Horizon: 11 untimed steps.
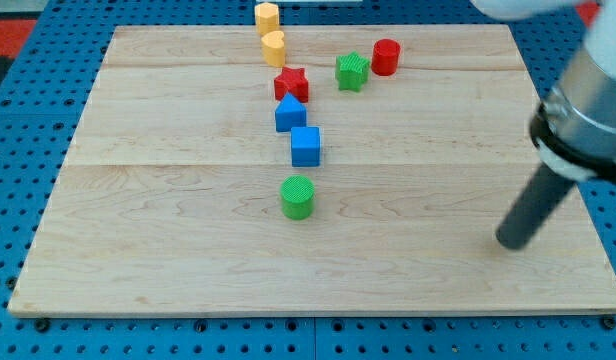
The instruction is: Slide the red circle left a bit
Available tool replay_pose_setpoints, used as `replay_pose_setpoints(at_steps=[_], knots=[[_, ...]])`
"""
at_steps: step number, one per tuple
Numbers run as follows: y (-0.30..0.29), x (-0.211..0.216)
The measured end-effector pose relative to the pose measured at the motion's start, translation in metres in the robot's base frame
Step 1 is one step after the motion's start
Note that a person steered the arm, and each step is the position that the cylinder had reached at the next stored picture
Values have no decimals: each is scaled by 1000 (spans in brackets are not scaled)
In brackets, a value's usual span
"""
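Observation:
The red circle (386, 56) stands near the view's top, right of centre, on the wooden board (168, 230). A green star-shaped block (352, 71) sits just left of it, close but apart. My tip (509, 241) rests on the board at the lower right, far below and to the right of the red circle, touching no block.
A red star (291, 84), a blue pentagon-like block (290, 113) and a blue cube (305, 146) run down the middle. A green cylinder (297, 197) stands below them. Two yellow blocks (266, 17) (274, 47) sit at the top edge. Blue pegboard surrounds the board.

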<state>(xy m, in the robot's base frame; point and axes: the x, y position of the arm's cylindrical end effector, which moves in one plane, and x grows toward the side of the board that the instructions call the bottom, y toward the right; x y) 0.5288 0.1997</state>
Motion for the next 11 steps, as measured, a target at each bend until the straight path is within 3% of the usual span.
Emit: replay_pose_setpoints(at_steps=[2, 5, 6, 7, 10, 11], knots=[[12, -87], [46, -290], [58, -336], [85, -321], [-135, -294], [-150, -222]])
